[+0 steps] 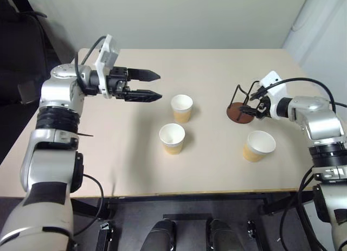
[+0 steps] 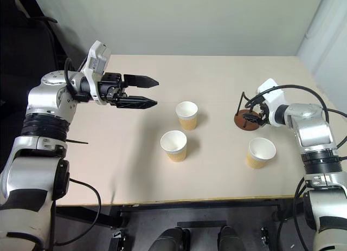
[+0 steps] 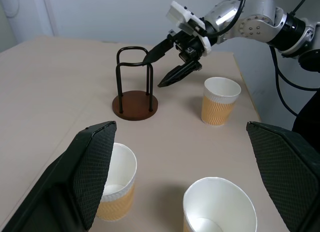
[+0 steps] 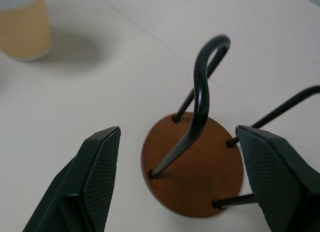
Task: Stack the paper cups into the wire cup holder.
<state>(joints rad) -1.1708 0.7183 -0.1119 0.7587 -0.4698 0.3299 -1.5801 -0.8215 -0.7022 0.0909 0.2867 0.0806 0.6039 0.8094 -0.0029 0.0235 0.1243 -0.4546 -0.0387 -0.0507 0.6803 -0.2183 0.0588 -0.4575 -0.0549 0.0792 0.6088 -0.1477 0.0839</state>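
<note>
Left gripper point(image 1: 153, 85): hovered above the table's left half, level, pointing toward the cups; its two black fingers were spread wide with nothing between them.
Table point(image 1: 124, 153): pale beige top, with all the task's things standing on it.
Far cup point(image 1: 181, 108): upright at mid-table, nearest the left gripper's fingertips but apart from them; white inside, tan outside.
Near cup point(image 1: 172, 138): upright, just in front of the far cup and slightly to its left, closer to the table's front edge; the two did not touch.
Holder point(image 1: 239, 112): stood on the table's right half, to the right of the far cup and well apart from it; a round reddish-brown base with black wire loops rising from it; it held no cup.
Right cup point(image 1: 258, 146): upright near the front of the table, just in front of the holder and a little to its right, apart from it.
Right gripper point(image 1: 248, 108): at the holder, angled downward from the right; fingers partly open. In the right wrist view the base lay between the two fingers point(image 4: 95, 177), and one wire loop rose in the gap; whether any finger touched the wire could not be told.
Right arm cable point(image 1: 303, 82): black, arching over the wrist above the table's right edge.
</note>
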